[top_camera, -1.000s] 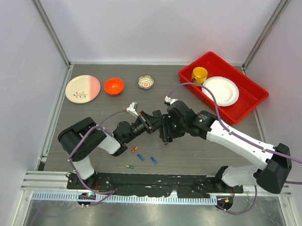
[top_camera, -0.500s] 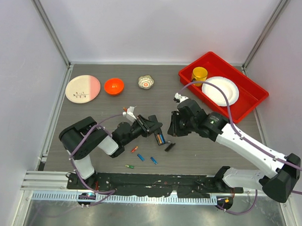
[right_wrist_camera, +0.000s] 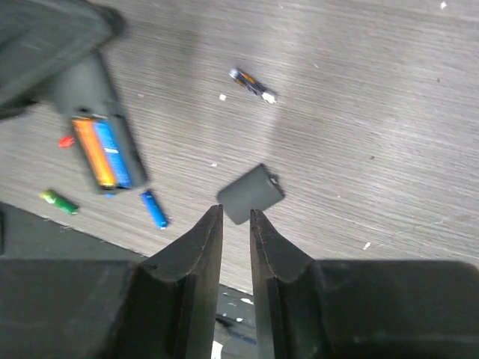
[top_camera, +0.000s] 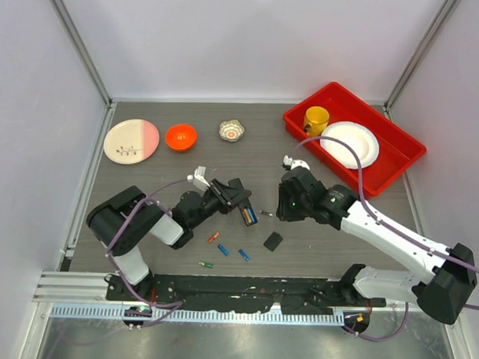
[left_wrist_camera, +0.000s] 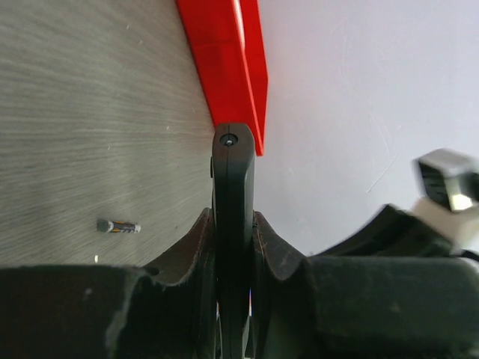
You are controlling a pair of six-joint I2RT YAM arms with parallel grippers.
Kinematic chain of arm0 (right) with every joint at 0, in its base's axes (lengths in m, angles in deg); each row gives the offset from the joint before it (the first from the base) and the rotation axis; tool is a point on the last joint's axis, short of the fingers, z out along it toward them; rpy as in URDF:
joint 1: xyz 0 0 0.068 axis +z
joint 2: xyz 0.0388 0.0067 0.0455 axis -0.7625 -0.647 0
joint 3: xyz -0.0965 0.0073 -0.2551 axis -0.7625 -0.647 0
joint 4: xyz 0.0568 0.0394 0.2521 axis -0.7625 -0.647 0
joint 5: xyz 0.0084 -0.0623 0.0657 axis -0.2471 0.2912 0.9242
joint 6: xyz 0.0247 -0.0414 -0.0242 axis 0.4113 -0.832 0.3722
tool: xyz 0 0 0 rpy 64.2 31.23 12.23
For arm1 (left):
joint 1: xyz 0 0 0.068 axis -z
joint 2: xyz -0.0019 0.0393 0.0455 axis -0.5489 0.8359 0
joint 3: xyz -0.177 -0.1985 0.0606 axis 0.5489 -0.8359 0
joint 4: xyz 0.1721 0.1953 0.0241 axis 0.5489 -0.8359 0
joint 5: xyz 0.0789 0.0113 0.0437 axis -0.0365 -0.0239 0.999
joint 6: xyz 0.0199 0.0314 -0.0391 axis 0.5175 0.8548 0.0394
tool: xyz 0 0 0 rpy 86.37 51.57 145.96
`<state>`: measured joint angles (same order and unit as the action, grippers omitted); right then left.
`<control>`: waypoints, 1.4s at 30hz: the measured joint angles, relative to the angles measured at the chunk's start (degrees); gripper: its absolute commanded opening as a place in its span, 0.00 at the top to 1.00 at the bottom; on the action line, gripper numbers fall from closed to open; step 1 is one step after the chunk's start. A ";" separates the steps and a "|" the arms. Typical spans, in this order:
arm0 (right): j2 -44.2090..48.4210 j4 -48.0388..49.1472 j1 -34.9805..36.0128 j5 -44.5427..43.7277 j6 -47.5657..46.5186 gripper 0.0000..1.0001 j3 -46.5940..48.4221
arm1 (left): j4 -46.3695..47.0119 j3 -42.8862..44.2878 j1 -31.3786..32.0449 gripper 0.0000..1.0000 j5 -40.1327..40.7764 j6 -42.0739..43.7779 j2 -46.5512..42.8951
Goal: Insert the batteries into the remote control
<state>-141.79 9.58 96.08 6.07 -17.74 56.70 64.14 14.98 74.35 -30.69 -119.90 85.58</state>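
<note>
My left gripper is shut on the black remote control, which it holds well above the table. In the left wrist view the remote stands edge-on, clamped between the jaws. Its open recess holds an orange and a blue battery. Loose batteries lie on the table: orange, two blue and green. My right gripper hangs right of the remote, jaws a narrow gap apart with nothing between them, above a flat black squarish piece.
A small dark cylinder with an orange band lies near the remote's tip. At the back right is a red tray with a white plate and a yellow cup. Along the back stand an orange bowl, a patterned bowl and a pink-white plate.
My right gripper has drawn back to the right, away from the remote, and its jaws have narrowed. The black squarish piece now lies on the table. The left gripper has shifted slightly, still holding the remote.
</note>
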 measured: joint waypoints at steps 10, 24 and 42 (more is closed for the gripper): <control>-1.14 8.92 1.51 1.97 6.12 0.23 -16.13 | -3.37 -3.43 -1.81 1.00 -0.85 5.05 -17.29; -9.53 10.49 8.00 -6.51 22.08 0.23 -14.75 | -18.16 -7.41 -1.81 1.00 1.18 12.00 -31.91; -20.20 7.72 10.29 -8.85 25.46 0.57 -9.35 | -24.33 -10.56 -1.81 1.00 3.30 13.57 -41.35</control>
<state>-161.99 17.29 106.37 -2.79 7.72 47.35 39.81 4.42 72.53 -27.39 -106.32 44.23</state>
